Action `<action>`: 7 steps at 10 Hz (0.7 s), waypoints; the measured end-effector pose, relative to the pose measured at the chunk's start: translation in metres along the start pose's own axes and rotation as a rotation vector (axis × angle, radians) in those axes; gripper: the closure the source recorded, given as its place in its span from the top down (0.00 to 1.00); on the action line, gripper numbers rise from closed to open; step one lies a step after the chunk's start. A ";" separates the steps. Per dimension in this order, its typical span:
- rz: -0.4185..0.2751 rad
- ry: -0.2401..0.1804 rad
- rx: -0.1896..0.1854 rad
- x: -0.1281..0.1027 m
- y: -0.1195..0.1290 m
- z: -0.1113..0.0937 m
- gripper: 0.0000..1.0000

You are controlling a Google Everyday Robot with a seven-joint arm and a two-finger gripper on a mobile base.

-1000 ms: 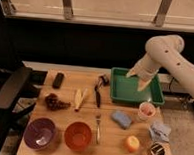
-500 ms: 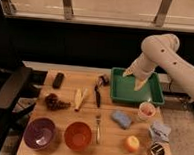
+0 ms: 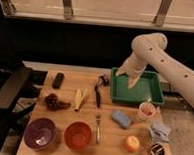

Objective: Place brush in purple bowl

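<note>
The brush point(image 3: 97, 94) lies flat near the middle of the wooden surface point(image 3: 63, 114), its slim black handle running toward the near edge and its thicker dark head at the far end, just beside the left wall of a green tray point(image 3: 136, 100). The purple bowl point(image 3: 40, 133) sits at the front left corner, well apart from the brush, with an orange bowl point(image 3: 78, 136) just to its right. A silver fork point(image 3: 97, 128) lies between the brush and the front edge. The pincer point(image 3: 128, 78) hangs over the left part of the green tray, on a pale arm point(image 3: 162, 59) that reaches in from the right; it is partly open, and it carries nothing that shows. A black block point(image 3: 58, 80), dark grapes point(image 3: 56, 102) and a yellowish item point(image 3: 79, 98) lie left of the brush. To the right are a blue sponge point(image 3: 121, 119), a white cup point(image 3: 147, 111), an orange fruit point(image 3: 132, 143), a blue cloth point(image 3: 160, 131) and a can point(image 3: 157, 151). A dark chair point(image 3: 9, 93) stands at the left, and a window frame point(image 3: 68, 5) runs behind.
</note>
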 end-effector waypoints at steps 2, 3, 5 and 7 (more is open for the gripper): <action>-0.033 -0.016 0.006 -0.002 -0.019 0.022 0.60; -0.046 -0.027 0.012 -0.004 -0.030 0.034 0.60; -0.073 -0.059 0.024 -0.013 -0.052 0.055 0.60; -0.096 -0.097 0.036 -0.023 -0.074 0.074 0.60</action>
